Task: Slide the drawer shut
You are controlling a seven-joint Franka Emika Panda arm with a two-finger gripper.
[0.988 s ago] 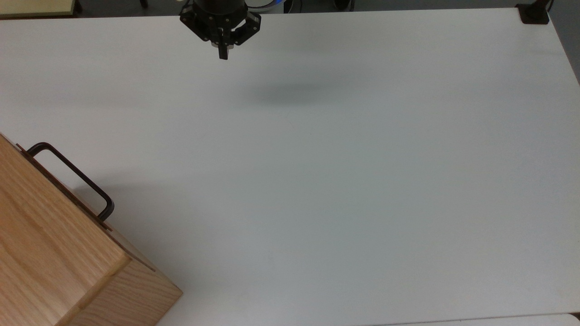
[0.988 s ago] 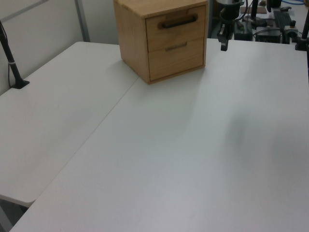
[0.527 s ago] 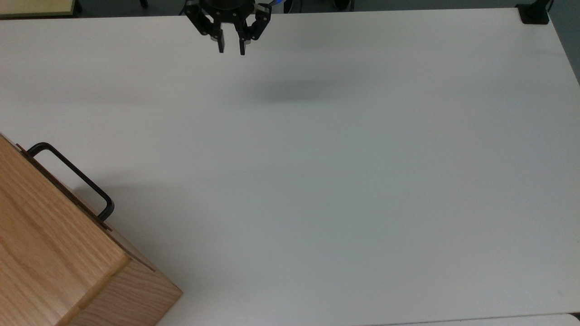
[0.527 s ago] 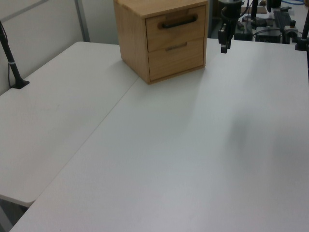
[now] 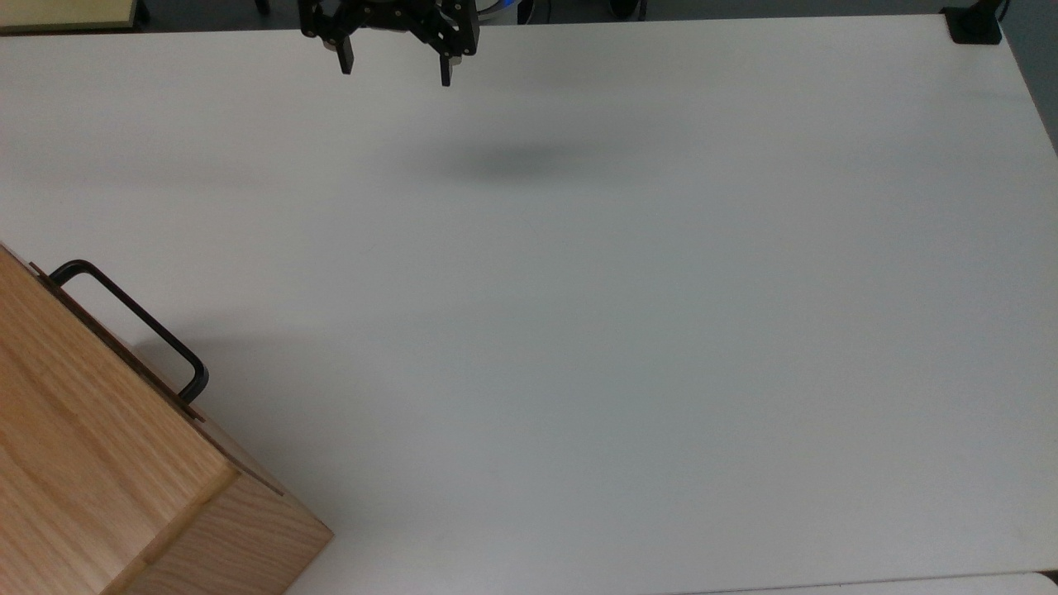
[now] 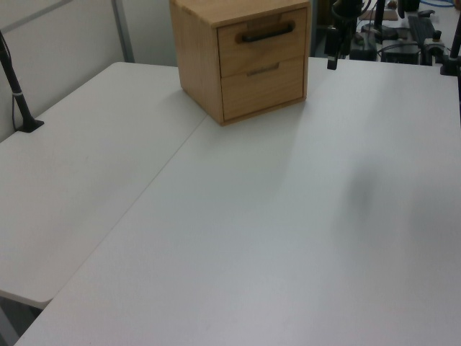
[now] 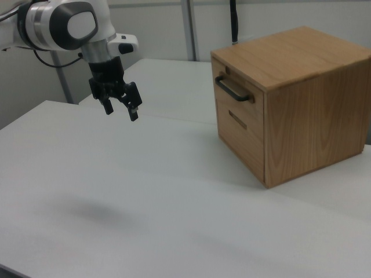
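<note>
Hovering wide-fingered, gripper (image 5: 393, 70) is hanging at top view's far edge | left view: drawer (image 6: 263, 40) is sitting far, fully shut | right view: gripper (image 7: 121, 108) is floating well left of handle (image 7: 233, 90) | risk: finger snagging handle, shoving cabinet (image 7: 310, 98) across desk (image 7: 145, 197).

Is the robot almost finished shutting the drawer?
Yes, it is already shut. The gripper hangs open above the table, far from the drawer and holding nothing. The drawer's front sits flush with the cabinet. Neither reaching it nor pushing it in is left.

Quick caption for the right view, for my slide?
Open gripper hovers above the white table, apart from the oak cabinet's top drawer.
</note>
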